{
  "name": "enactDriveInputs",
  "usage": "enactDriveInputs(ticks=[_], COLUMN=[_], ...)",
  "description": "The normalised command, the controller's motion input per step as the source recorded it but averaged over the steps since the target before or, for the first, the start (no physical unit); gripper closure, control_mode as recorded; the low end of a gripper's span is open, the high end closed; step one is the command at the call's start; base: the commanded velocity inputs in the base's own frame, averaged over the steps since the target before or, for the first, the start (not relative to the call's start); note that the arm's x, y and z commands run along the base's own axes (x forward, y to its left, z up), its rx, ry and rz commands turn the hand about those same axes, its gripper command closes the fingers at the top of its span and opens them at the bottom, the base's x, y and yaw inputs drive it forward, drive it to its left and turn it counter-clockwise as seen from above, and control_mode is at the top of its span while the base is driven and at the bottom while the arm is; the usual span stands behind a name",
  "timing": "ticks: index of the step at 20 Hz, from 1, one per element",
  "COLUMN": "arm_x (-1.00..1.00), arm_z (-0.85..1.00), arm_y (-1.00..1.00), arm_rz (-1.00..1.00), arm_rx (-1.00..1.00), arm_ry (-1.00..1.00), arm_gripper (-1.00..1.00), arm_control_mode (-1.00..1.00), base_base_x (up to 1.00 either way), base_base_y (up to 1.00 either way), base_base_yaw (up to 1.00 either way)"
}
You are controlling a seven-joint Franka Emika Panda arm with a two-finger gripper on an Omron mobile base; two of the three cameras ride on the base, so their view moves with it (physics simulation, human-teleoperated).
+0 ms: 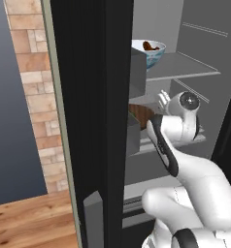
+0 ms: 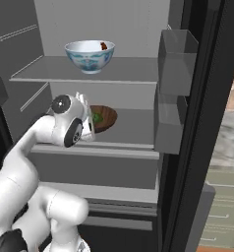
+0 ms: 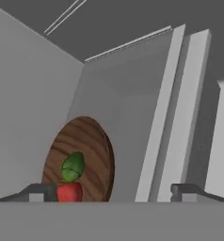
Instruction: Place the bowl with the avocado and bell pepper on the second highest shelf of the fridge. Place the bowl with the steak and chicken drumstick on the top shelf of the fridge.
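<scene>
1. I see the end effector (image 3: 112, 193) with its jaws spread wide and nothing between them; in the hand view the two dark fingertips (image 3: 37, 192) stand far apart at the bottom.
2. The wooden bowl (image 2: 103, 118) sits on the second highest shelf (image 2: 133, 128) of the fridge, just ahead of the end effector and not gripped.
3. Inside it I can make out a green avocado (image 3: 73, 166) and a red bell pepper (image 3: 69, 191).
4. The blue-and-white bowl (image 2: 89, 55) stands on the top shelf (image 2: 133, 70), with brownish meat (image 2: 104, 46) showing at its rim.
5. From the left base view, the dark fridge door (image 1: 88, 116) stands open beside the arm (image 1: 185, 131).
</scene>
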Motion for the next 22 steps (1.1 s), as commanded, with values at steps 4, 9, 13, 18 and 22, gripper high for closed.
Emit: enactDriveInputs(ticks=[4, 9, 13, 18, 22], arm_x=[-1.0, -1.0, -0.83, 0.0, -0.01], arm_z=[0.87, 1.0, 0.75, -0.03, -0.46], arm_y=[-0.02, 0.03, -0.05, -0.03, 0.16], arm_rz=[0.0, 0.0, 0.07, 0.0, 0.0], arm_rx=[0.0, 0.0, 0.05, 0.0, -0.34], arm_ry=[-0.23, -0.12, -0.11, -0.01, -0.02], arm_gripper=[-1.0, -1.0, -1.0, -1.0, -1.0], arm_control_mode=[-1.0, -1.0, -1.0, -1.0, -1.0], base_base_x=[0.0, 0.0, 0.0, 0.0, 0.0], base_base_y=[0.0, 0.0, 0.0, 0.0, 0.0], base_base_yaw=[0.0, 0.0, 0.0, 0.0, 0.0])
